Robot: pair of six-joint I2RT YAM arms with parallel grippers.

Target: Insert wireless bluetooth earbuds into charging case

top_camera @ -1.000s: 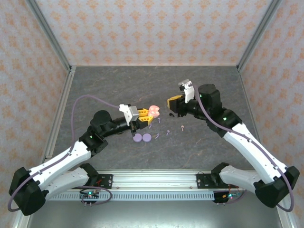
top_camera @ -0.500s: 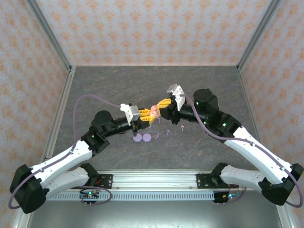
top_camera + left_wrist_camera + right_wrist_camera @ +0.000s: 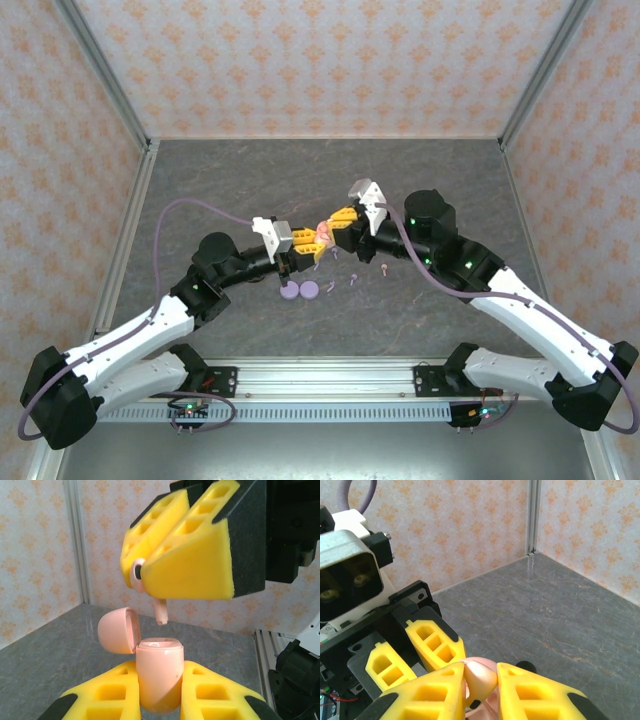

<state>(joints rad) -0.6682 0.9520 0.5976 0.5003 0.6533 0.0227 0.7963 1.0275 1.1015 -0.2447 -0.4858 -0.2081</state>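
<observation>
My left gripper (image 3: 160,672) is shut on the upright pale pink charging case (image 3: 159,680), whose lid (image 3: 116,630) is flipped open to the left. Directly above it, my right gripper (image 3: 150,572) is shut on a pale pink earbud (image 3: 137,571). Its stem (image 3: 160,612) points down, a short gap above the case's open top. In the right wrist view the earbud (image 3: 482,672) sits pinched between the yellow fingers (image 3: 535,692). From the top view both grippers meet at mid-table, left (image 3: 308,250) and right (image 3: 340,222), around the case (image 3: 324,233).
Two lilac round pucks (image 3: 289,292) (image 3: 310,290) lie on the grey table just in front of the left gripper. Small loose earbuds (image 3: 352,280) (image 3: 385,268) lie to their right. Patterned walls enclose the table on three sides.
The right gripper swung left and forward with the earbud, from apart to directly over the open case. The left gripper kept the case still.
</observation>
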